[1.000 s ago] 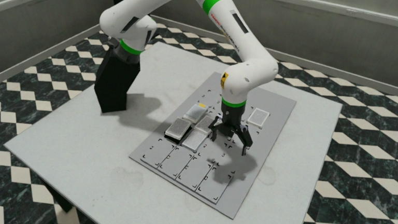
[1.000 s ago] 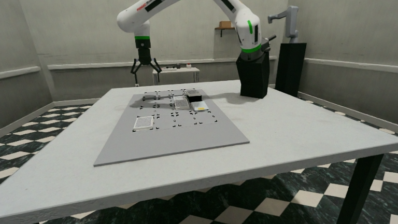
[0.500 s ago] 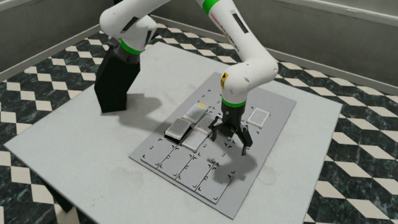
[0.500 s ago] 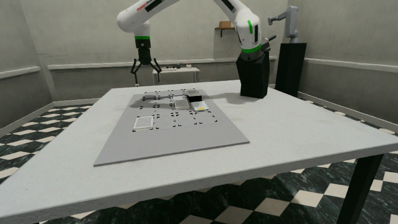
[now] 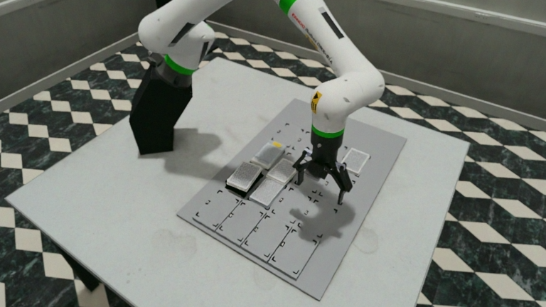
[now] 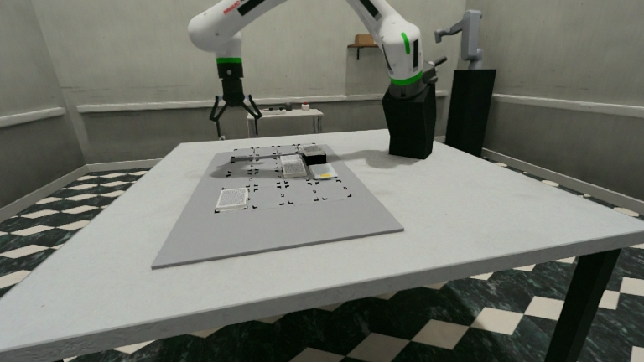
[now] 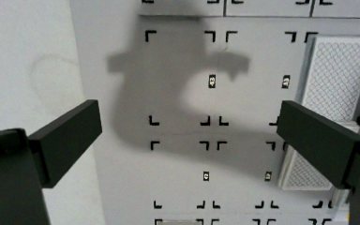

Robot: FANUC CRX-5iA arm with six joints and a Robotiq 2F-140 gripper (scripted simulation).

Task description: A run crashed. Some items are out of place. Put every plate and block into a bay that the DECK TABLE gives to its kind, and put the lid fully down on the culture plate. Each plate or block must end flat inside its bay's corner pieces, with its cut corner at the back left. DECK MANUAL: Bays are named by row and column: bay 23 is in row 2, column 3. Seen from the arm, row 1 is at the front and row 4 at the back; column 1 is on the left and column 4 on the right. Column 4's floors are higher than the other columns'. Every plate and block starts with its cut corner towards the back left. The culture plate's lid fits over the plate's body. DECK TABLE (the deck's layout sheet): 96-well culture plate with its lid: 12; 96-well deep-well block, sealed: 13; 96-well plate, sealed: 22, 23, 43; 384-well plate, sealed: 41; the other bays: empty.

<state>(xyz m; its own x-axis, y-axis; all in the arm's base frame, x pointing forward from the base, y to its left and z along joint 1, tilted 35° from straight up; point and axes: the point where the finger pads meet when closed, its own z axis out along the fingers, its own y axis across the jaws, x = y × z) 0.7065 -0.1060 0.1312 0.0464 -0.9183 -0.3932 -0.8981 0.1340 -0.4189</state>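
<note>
Wrist view: claw spread, pinching nothing, above bare bays. Sealed plate probably light, rigid, slick-topped; best gripped across long side walls.

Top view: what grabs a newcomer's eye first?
The white arm with green bands arches over the table, its gripper hanging wide open and empty above the grey deck, throwing a dark shadow onto bare bays. Left of the gripper three plates sit bunched together, the one with a yellow patch nearest the arm's base and a taller dark-sided block beside it. One patterned plate sits alone on the deck's right side.
</note>
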